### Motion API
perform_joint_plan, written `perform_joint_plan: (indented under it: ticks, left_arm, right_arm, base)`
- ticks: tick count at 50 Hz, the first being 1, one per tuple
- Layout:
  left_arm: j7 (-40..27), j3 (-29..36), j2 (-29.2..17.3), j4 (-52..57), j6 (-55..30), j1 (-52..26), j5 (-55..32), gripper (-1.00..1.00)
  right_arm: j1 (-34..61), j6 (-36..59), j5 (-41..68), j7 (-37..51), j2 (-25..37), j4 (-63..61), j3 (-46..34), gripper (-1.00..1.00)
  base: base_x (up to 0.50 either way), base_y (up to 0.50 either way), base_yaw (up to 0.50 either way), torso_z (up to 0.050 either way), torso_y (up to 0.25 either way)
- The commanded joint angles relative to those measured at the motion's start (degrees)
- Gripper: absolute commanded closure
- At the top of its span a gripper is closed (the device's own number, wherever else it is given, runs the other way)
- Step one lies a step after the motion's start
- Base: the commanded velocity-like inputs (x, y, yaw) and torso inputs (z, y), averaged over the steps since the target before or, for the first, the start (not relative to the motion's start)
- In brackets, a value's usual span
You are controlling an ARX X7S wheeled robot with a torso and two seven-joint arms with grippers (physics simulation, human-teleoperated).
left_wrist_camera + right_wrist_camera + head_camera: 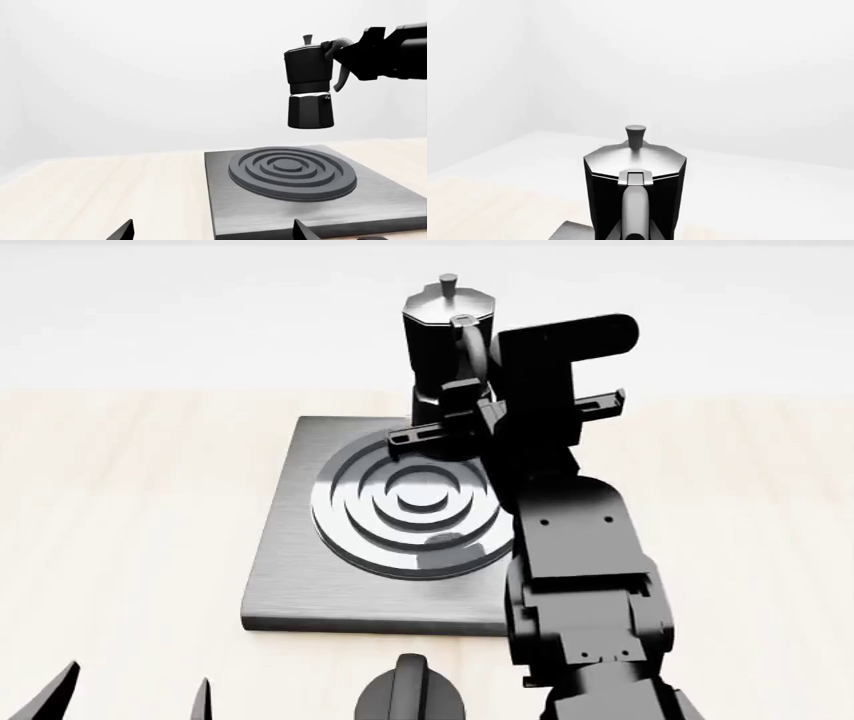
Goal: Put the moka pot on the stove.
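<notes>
No brand, label or writing legible on any item.

Nearest, ahead of the stove's front edge in the head view: a squat black knob on the pale wooden table, and the left gripper's two fingertips, set apart with nothing between them. Same tips visible at the near edge of the left wrist view, stove just beyond them.

Stove lying flat on the table, grey brushed plate with a raised ring burner at its centre.

Right arm reaching over the stove's right side. Right gripper closed on the pot's handle, gripping from the side; fingertips themselves largely hidden by the arm in the head view.

Pot upright, held clear in the air above the burner's far right part, base not touching the stove. Lid knob uppermost. In the right wrist view, pot directly ahead, handle toward the camera, stove corner just visible beneath.

Beyond the stove: bare table, then plain white backdrop.
</notes>
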Motion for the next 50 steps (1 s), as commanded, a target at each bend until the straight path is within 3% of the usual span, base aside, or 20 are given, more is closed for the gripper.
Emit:
perform_joint_plan:
  ticks: [1,36,39,50]
  left_arm:
    - [-0.14,0.06,-0.19,0.36,-0.11,0.00,-0.19,-1.00]
    - [-0.76,0.04,-0.63,0.85,0.15,0.05,-0.39,-1.00]
    - [-0.80,0.05,-0.72,1.15,0.11,0.15,-0.51,-1.00]
    - [-0.91,0.18,-0.81,1.18,0.19,0.16,-0.48,-1.00]
  right_arm:
    - [-0.08,0.26,2.37,0.45,-0.08,-0.02,-0.91,1.00]
    - [-1.37,4.15,15.85,0.89,-0.09,-0.02,-12.23,1.00]
    - [-0.69,4.52,17.23,1.21,-0.09,-0.02,-16.53,1.00]
    - [-0.08,2.62,17.90,2.71,-0.09,-0.02,-16.52,1.00]
  base:
    - [0.00,0.00,0.00,0.000,0.000]
    - [0.00,0.00,0.00,0.000,0.001]
    - [0.00,0.00,0.00,0.000,0.003]
    - [0.00,0.00,0.00,0.000,0.001]
